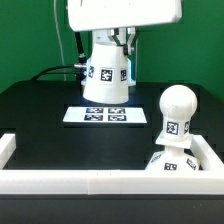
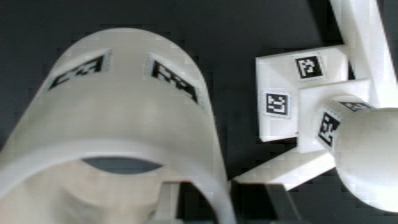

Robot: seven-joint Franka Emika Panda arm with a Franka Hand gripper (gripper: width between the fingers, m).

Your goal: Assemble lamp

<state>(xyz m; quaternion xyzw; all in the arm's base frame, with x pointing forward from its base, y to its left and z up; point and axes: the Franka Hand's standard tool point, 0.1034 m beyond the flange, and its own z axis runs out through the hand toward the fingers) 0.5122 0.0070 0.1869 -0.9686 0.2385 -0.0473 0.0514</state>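
Your gripper [image 1: 118,45] pinches the shade [image 1: 106,72], holding it just above the marker board [image 1: 107,115] in the exterior view. The bulb [image 1: 176,112] stands on the base [image 1: 170,163] inside the white wall [image 1: 90,180] toward that view's right. In the wrist view, the shade [image 2: 125,110] hangs beside the base [image 2: 302,85] and bulb [image 2: 365,150].

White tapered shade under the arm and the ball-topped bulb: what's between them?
In the exterior view, a gap of bare black table lies between the white tapered shade and the ball-topped white bulb.
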